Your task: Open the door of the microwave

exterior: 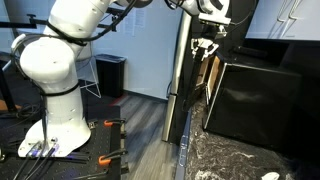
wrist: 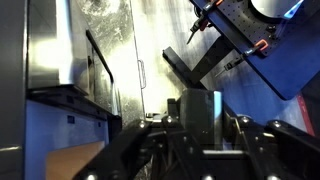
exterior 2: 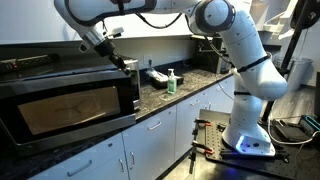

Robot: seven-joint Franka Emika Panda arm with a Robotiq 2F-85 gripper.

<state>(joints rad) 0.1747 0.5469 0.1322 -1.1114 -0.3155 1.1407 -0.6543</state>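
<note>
- The door (exterior 2: 70,108) is the front of the microwave (exterior: 255,100).
- The microwave sits on the worktop (exterior 2: 165,101).
- The hand (exterior 2: 124,61) is right by the microwave's top corner. We cannot tell if its fingers are apart or together.
- A green bottle (exterior 2: 171,82) stands near, on the worktop.

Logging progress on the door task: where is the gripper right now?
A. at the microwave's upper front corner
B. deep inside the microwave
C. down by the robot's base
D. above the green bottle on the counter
A: in an exterior view the gripper sits at the upper front corner of the microwave, beside the edge of the door and apart from the green bottle.
</note>
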